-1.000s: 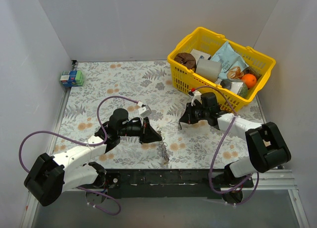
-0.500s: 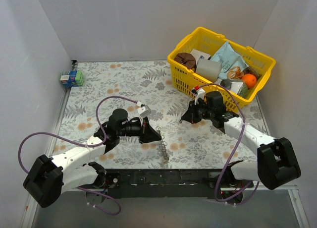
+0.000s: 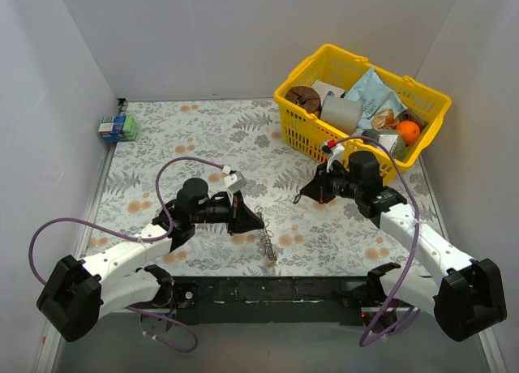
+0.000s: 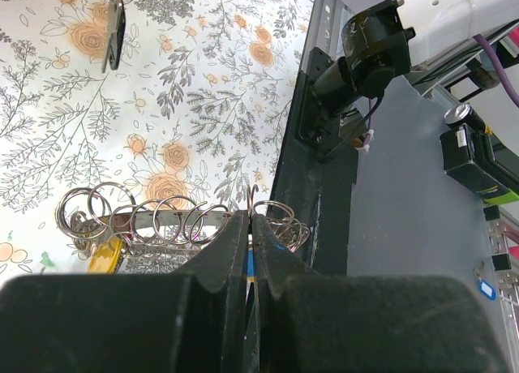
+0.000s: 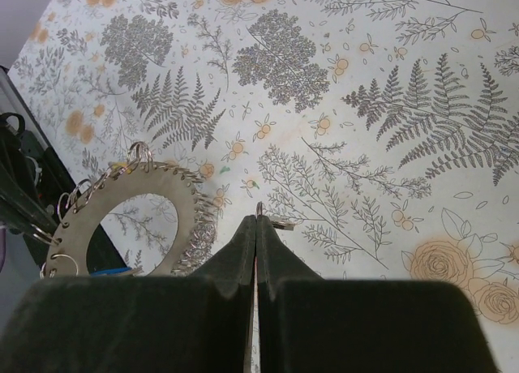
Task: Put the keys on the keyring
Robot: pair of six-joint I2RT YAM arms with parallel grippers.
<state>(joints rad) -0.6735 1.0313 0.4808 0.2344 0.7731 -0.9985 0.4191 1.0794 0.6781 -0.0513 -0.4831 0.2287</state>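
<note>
The left gripper (image 4: 253, 219) is pinched tight on the wire of the keyring (image 5: 154, 182), holding it on edge at 6 o'clock of the table (image 3: 203, 138). The right gripper (image 5: 257, 220), at 1 o'clock from the keyring and well apart, is clamped on a thin wire loop with a small metal piece hanging from it, so the step in hand looks like bringing that piece over. Next it should travel toward 7 o'clock and meet the keyring's open end squarely with its hole.
</note>
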